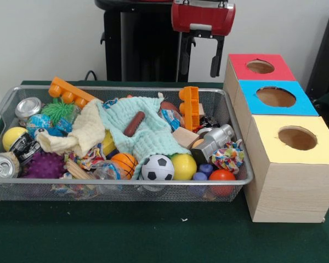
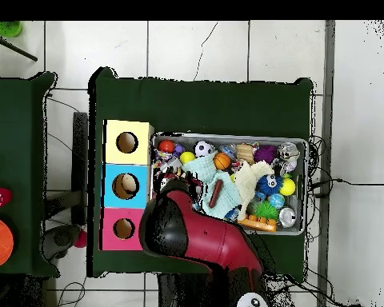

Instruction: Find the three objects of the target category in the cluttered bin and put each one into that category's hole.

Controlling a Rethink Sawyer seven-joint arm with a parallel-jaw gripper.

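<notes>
The silver wire-mesh bin (image 1: 98, 183) sits on the green table, full of toys; it also shows in the overhead view (image 2: 227, 136). One scrunched multicolour fabric piece (image 1: 228, 156) lies at the bin's front right, near the yellow-topped box. Another patterned piece (image 1: 90, 159) peeks out beside the pale-yellow cloth. I cannot make out a third. The yellow-topped box's round hole (image 1: 297, 138) (image 2: 127, 142) is open. My gripper (image 1: 200, 60) hangs open and empty, raised above the bin's far right corner beside the red-topped box. In the overhead view the red arm (image 2: 195, 236) hides it.
A mint-green cloth (image 1: 148, 129) and a pale-yellow cloth (image 1: 82, 131) cover the bin's middle. Around them are a soccer ball (image 1: 157, 167), cans (image 1: 28, 107), orange bricks (image 1: 71, 94) and a purple spiky ball (image 1: 44, 164). Blue-topped (image 1: 296, 107) and red-topped (image 1: 282, 71) boxes stand behind the yellow one.
</notes>
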